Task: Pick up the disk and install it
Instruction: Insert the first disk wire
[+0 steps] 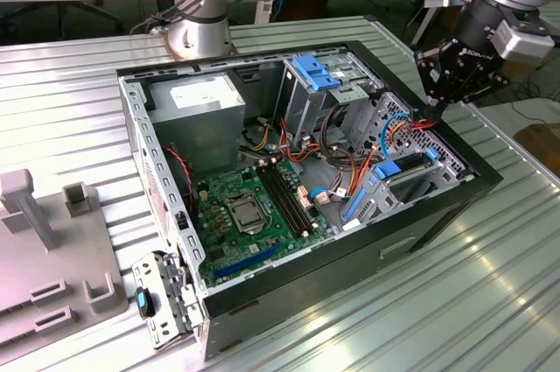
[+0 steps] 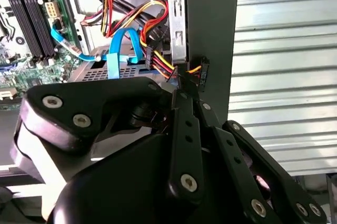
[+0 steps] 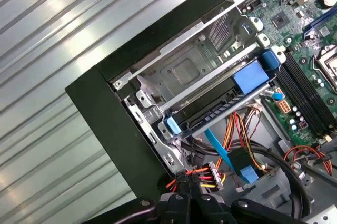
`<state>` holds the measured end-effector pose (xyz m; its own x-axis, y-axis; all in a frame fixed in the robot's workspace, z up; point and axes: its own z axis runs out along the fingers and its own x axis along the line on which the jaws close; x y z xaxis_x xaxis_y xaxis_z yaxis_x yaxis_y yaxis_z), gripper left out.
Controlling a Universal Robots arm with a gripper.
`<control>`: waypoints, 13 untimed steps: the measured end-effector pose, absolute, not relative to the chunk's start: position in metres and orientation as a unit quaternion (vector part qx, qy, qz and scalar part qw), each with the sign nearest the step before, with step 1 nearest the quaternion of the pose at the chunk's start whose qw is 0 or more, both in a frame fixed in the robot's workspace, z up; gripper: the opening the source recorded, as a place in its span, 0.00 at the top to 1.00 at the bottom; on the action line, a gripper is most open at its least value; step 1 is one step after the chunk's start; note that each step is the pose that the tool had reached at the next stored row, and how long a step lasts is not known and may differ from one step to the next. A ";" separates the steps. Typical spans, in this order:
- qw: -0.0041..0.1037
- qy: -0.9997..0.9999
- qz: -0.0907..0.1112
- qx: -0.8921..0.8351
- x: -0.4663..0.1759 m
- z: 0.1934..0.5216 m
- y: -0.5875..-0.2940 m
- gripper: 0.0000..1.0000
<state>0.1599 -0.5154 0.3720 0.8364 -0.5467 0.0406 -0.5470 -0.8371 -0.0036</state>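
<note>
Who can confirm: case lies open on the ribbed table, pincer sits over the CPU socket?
Not over the CPU socket. The exterior view shows the pincer at the case edge on that view's right, by the red and yellow cable bundle, well away from the socket. The case does lie open on the ribbed table.

Disk (image 3: 210, 112) standing on edge inside metal drive cage (image 3: 184, 68), at corner of open computer case (image 3: 105, 113). Dark-grey body showing between bright blue carrier parts: broad blue tab sitting at one end, smaller blue end piece at other end, close to case wall. Long sides running along thin metal bars of cage. In exterior view, disk (image 1: 404, 165) sitting low in case on exterior view's right, blue carrier showing from above.
</note>
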 end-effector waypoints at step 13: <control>-0.004 -0.150 0.050 0.987 0.160 0.372 -0.515 0.89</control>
<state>0.1599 -0.5153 0.3716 0.9500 -0.2963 0.0981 -0.2954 -0.9551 -0.0237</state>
